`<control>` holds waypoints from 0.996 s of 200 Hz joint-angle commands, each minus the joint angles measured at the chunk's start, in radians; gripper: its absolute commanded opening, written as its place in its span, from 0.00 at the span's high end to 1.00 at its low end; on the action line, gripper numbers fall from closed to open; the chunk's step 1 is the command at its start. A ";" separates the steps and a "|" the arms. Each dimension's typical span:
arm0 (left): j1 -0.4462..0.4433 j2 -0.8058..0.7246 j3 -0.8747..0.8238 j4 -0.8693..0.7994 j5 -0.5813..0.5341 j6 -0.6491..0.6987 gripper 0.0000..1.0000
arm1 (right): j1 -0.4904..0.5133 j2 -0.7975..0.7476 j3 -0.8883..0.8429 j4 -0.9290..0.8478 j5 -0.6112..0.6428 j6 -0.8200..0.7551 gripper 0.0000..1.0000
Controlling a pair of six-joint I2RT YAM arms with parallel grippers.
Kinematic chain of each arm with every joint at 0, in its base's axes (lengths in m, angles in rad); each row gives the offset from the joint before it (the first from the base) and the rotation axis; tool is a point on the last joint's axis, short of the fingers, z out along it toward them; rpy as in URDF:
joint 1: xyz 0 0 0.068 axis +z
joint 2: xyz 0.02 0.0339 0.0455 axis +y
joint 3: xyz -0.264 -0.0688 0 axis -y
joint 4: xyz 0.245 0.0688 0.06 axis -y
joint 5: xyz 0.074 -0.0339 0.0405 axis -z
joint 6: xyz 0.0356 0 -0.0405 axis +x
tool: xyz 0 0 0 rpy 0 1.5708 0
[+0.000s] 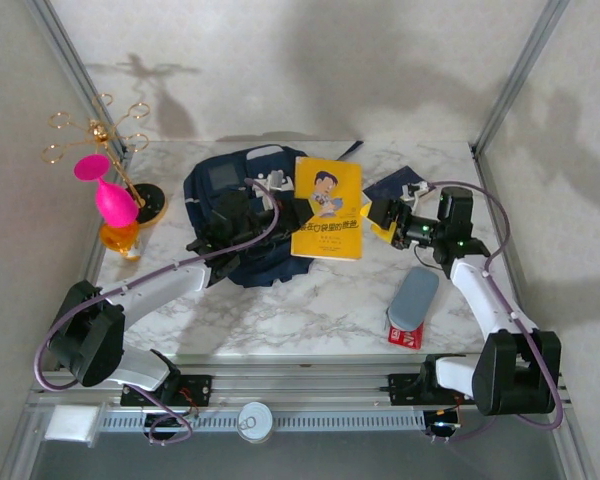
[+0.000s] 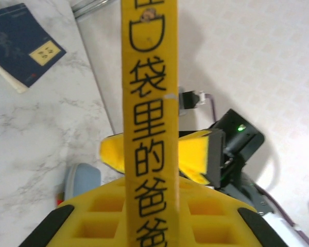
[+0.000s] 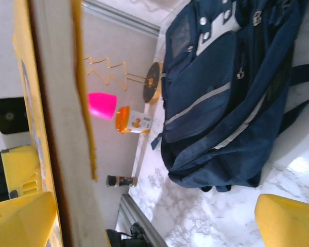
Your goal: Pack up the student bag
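The student bag (image 1: 225, 205) lies flat on the marble table (image 1: 310, 300) at about ten o'clock from its middle, and the action is right beside it.

The left gripper (image 1: 278, 197) is clenched on the yellow book (image 1: 328, 208), pinching it at its nine o'clock edge. The left wrist view has the cover running straight up between the yellow pads. At the book's three o'clock the right gripper (image 1: 388, 216) stands wide apart, grasping nothing, one finger near the book's edge and the other well clear.

This looks like the book being handed from the left gripper to the right. With just one pinch on an edge, that book may swing, so I'd keep it steady until the right gripper has closed on it. Once free, the left gripper could do good work lifting the lip of the bag, so the book's corner slides in rather than snagging on fabric. From here I cannot tell whether the main zip is open, so that's worth settling first.

The bag itself is navy blue cloth, soft and slumped. There are white-grey patches near its top, a thin pale stripe across the front pocket, and dark straps trailing out at its side. Soft walls like that will likely fold under a push.
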 commanded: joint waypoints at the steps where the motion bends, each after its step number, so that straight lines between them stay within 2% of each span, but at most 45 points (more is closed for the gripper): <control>1: -0.021 -0.005 0.065 0.156 0.004 -0.048 1.00 | 0.023 0.002 -0.039 0.259 -0.109 0.176 0.01; 23: -0.036 0.013 0.093 0.160 0.001 -0.054 1.00 | 0.064 0.044 -0.051 0.439 -0.155 0.300 0.01; 63: -0.036 0.024 0.109 0.058 -0.043 -0.002 1.00 | 0.117 0.042 -0.041 0.625 -0.167 0.415 0.01; 85: -0.026 0.021 0.114 0.001 -0.064 0.030 1.00 | 0.117 0.038 -0.062 0.686 -0.179 0.455 0.09; 127: -0.023 0.015 0.121 -0.100 -0.104 0.086 1.00 | 0.114 0.014 -0.077 0.659 -0.155 0.426 0.40; 166: -0.018 0.030 0.124 -0.131 -0.112 0.110 1.00 | 0.114 0.017 -0.047 0.491 -0.110 0.301 0.76; 199: -0.018 0.040 0.132 -0.160 -0.106 0.137 1.00 | 0.113 0.024 -0.020 0.374 -0.072 0.212 0.98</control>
